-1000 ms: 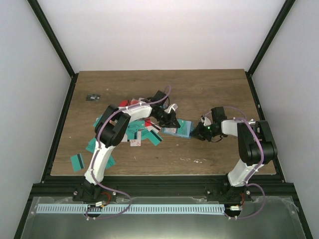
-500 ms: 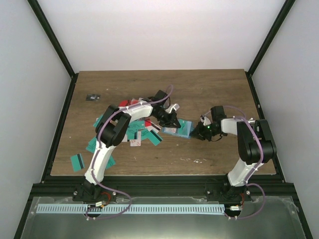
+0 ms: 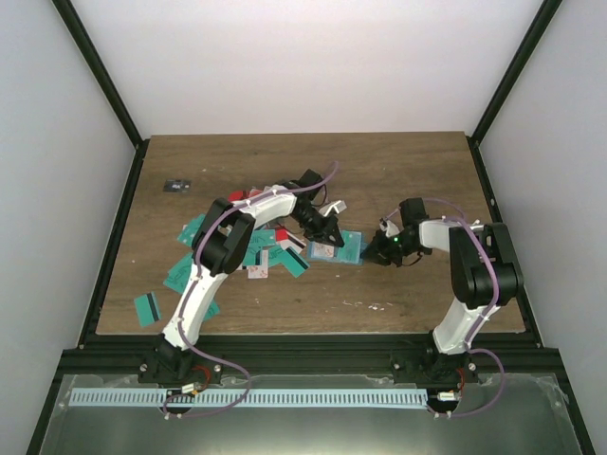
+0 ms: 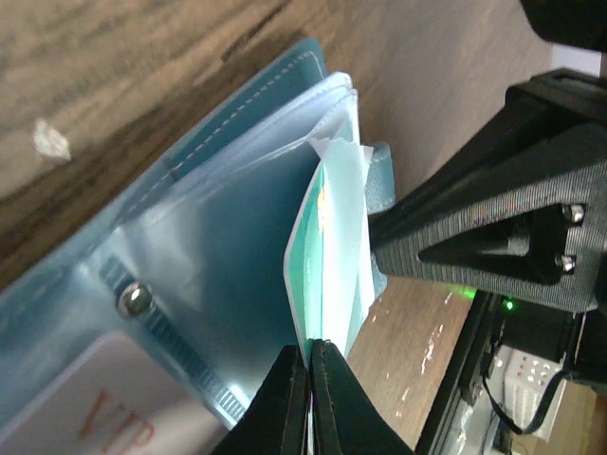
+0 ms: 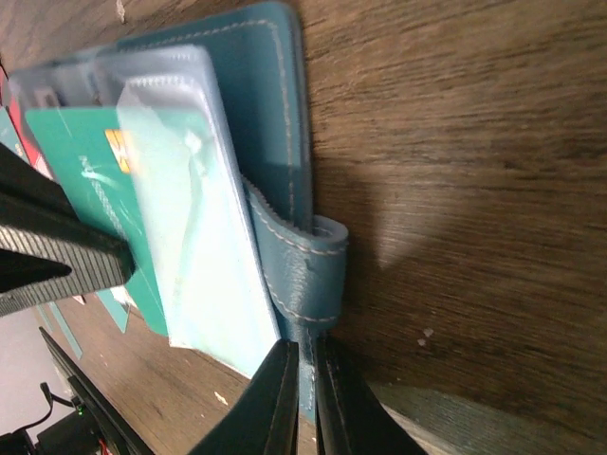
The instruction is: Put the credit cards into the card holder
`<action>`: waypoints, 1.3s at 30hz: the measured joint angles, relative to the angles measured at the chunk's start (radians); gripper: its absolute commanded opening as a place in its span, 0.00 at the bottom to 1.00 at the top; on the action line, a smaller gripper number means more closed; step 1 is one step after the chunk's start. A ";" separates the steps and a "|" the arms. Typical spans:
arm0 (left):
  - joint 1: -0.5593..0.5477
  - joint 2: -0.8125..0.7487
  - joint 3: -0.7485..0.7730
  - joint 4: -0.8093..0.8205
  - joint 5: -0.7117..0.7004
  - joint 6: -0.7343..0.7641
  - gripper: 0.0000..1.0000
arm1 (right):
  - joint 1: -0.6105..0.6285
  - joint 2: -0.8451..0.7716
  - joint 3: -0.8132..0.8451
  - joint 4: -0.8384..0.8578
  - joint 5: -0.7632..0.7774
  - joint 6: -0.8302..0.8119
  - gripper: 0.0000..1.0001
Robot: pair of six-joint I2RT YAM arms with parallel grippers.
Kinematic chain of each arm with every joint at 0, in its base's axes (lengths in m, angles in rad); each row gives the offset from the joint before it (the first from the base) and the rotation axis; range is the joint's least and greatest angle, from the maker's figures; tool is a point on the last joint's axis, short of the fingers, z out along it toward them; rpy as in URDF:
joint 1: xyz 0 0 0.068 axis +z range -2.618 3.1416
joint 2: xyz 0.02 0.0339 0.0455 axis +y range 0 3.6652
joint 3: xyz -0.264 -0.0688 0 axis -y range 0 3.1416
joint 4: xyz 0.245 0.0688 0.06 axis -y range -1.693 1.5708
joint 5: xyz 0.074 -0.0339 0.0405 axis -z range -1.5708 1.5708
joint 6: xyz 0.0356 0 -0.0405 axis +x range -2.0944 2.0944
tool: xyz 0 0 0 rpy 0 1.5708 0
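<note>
Left gripper [image 4: 309,358] edged further over card holder [image 3: 345,248], clamped on teal card [image 4: 327,237], right gripper [image 5: 302,353] pinching holder's strap [image 5: 311,261]

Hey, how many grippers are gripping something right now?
2. The left gripper pinches a teal card at the card holder pocket. The right gripper pinches the card holder by its strap on the opposite side. Neither is hidden.

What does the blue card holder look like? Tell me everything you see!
The card holder is a blue-teal, leather-looking folder with light stitching, clear plastic pockets and a strap. It lies open on the wooden table. The right hand pinches its strap; the left hand holds a teal card partway in a pocket.
</note>
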 measured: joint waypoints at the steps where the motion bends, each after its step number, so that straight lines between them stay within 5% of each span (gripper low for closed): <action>1: 0.000 0.000 0.000 -0.018 0.003 0.012 0.04 | 0.001 0.003 0.005 -0.005 0.001 -0.002 0.09; 9: 0.000 0.003 0.003 -0.058 0.027 0.026 0.04 | 0.001 0.016 0.030 -0.039 0.006 -0.023 0.09; 25: -0.002 -0.003 -0.084 0.128 0.031 -0.214 0.04 | 0.002 0.019 0.029 -0.035 -0.010 -0.011 0.09; 39: -0.025 -0.039 -0.095 0.132 -0.055 -0.264 0.22 | 0.006 0.000 0.027 -0.045 0.023 -0.022 0.09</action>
